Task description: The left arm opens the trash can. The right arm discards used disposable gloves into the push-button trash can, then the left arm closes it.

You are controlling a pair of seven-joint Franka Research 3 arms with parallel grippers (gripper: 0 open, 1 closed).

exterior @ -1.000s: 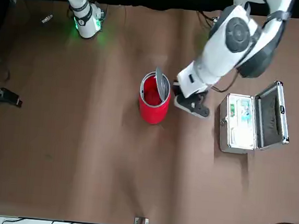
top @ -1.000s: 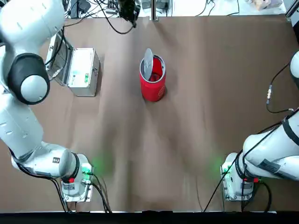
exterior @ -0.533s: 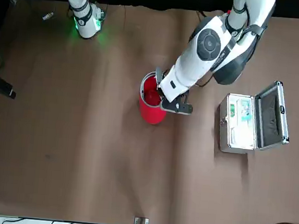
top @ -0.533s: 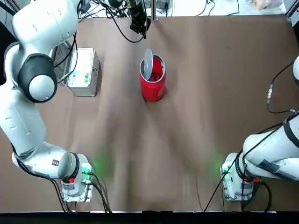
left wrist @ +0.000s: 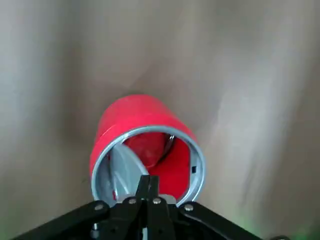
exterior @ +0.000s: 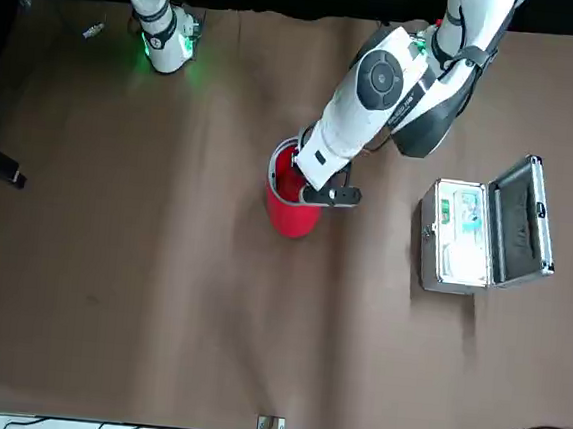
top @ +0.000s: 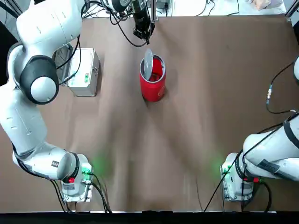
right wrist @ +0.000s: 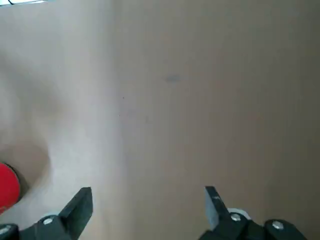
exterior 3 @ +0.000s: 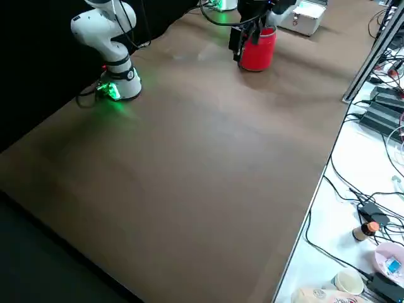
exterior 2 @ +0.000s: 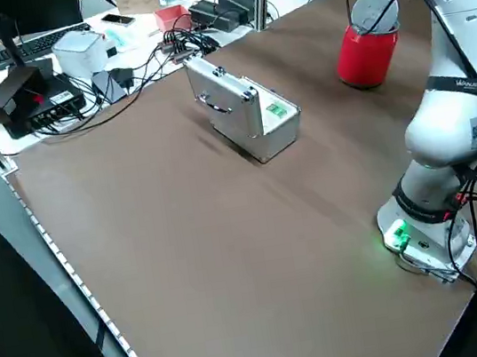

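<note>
Left hand (left wrist: 148, 187) hangs right at the near rim of the can (left wrist: 145, 142), its two black fingers pressed together with no gap and nothing between them. From overhead the left arm (top: 39, 84) rises from its base at the near left corner, bends over the silver case (top: 84, 71) and reaches across to the far side of the surface (top: 187, 116), with the left hand (top: 141, 25) pointing down just beyond the can (top: 153, 79). From across the surface, the left hand (exterior: 331, 192) sits against the can's (exterior: 293, 197) upper edge. The can stands upright near the middle of the surface, its grey lid (top: 148, 64) tipped up on edge so the red inside shows. No gloves can be made out inside it.

Right hand (right wrist: 148, 200) hovers above bare brown surface with its fingers spread wide and empty; a sliver of the can (right wrist: 7, 192) shows off to one side. The right arm (top: 275, 154) is folded back by its base at the near right.
</note>
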